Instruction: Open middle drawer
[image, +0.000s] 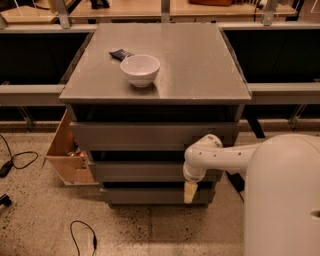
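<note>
Located gripper (190, 192) low at the right end of the cabinet front, tan tip pointing down beneath a white wrist. Cannot tell degree of opening, nor any hold on anything.

Noted white robot body (282, 195) filling the lower right corner, with arm (227, 156) reaching left from it across the drawer fronts.

Observed grey cabinet (190, 60) at centre: flat top, three plain handleless grey fronts, each narrower than the one above.

Recorded tallest drawer front (145, 136) uppermost, just under the top.

Placed middle drawer (135, 171) directly below it, right end covered by the wrist. Gripper tip just under that front's lower edge, overlapping the smallest drawer front (145, 195) at the bottom. Cannot tell contact between gripper and middle drawer.

Logged open brown box (65, 150) against the cabinet's left side, on speckled floor (40, 220).

Found white bowl (140, 69) upright on the cabinet top, left of centre, with small dark flat item (121, 53) just behind it.

Saw black cable (82, 235) looped on the floor in front.
</note>
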